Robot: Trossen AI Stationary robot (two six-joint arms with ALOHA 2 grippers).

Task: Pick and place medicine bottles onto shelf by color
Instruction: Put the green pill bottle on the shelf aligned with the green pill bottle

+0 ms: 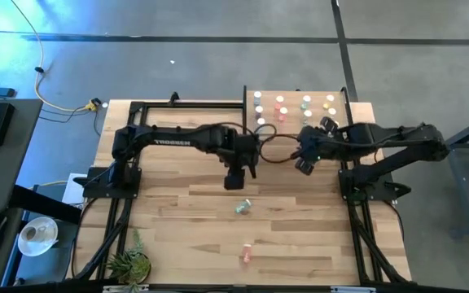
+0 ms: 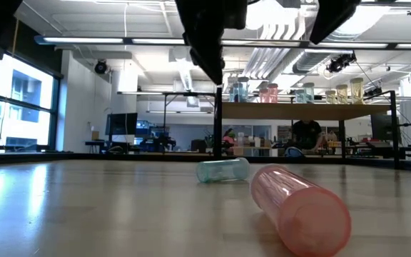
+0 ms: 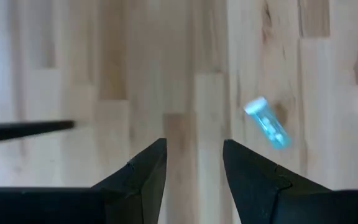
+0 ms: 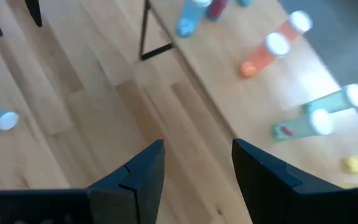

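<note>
Two pincers [image 1: 234, 181] [image 1: 303, 165] open above table [image 1: 177, 220]

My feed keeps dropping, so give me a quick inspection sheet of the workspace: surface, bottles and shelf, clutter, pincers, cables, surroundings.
Surface: light wooden table, bare between the arms but for two bottles.
Job's things: teal bottle and pink bottle lie on their sides on the table; about ten bottles stand in rows on the shelf.
Clutter: small potted plant at the table's near left corner.
Pincers: left pincer open and empty above the table, near the teal bottle; right pincer open and empty beside the shelf.
Cables: yellow cable on the floor at left.
Surroundings: grey floor; open workroom behind, a person seated far off.
</note>
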